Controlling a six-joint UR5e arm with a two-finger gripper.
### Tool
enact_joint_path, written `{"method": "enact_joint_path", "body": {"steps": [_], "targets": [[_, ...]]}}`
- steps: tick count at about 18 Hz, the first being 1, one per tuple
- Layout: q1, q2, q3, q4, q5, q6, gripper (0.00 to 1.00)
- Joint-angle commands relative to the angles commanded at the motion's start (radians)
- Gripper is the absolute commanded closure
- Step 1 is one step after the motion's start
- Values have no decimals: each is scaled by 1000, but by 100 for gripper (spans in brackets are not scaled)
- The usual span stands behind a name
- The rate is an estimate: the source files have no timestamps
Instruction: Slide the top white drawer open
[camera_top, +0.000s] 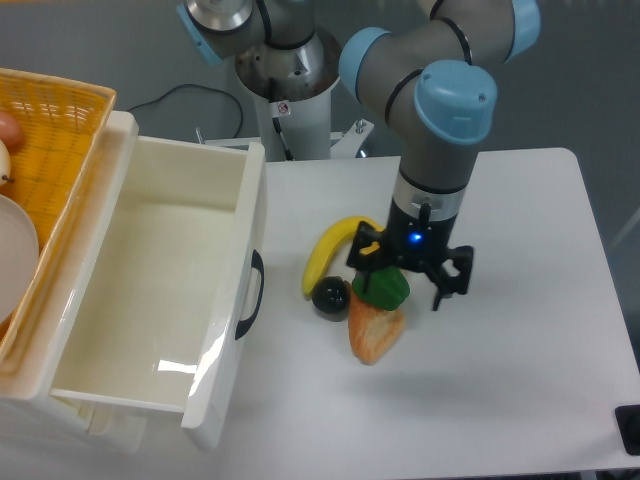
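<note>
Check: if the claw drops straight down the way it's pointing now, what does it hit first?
Probably the green toy vegetable lying directly under the open claw, on top of the orange piece. Depth is unclear from this view; it might land on the white table just behind.

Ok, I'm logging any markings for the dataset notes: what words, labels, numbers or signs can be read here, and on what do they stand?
No text can be read in this picture.
A small white sticker with a red round sign stands on the robot's base column; it is too small to read.
The top white drawer, its black handle and the gripper bear no visible lettering.
</note>
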Motion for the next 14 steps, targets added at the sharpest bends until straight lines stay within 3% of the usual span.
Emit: {"method": "enact_joint_path", "body": {"steps": [3,6,14], "targets": [[11,-9,-40,-8,59,132,0],[58,-6,-60,-90,60,195,0],[104,-28,-60,-94,53,323,0]]}}
